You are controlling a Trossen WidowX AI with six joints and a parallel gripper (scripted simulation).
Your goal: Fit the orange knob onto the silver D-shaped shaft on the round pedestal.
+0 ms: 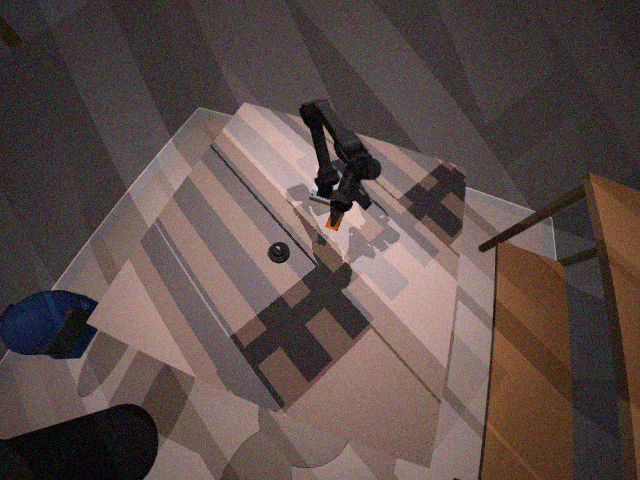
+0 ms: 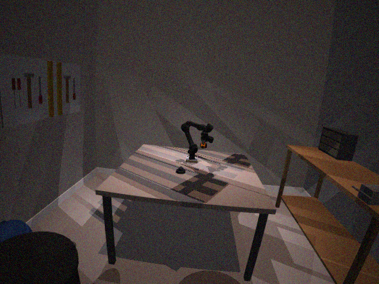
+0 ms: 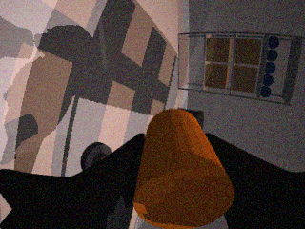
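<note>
The orange knob is held well above the table. My gripper is shut on it, with one dark finger on each side in the wrist view. The knob's hole and its flat side are not visible. The dark round pedestal stands on the table, to the left of and lower than the knob in the top and exterior views. A small shaft shows at its middle in the top view, but its flat side is too small to tell.
The table carries the arm's base behind the pedestal, and strong striped shadows. A wooden bench stands to the right. A blue object and a black rounded object are at the lower left, away from the arm.
</note>
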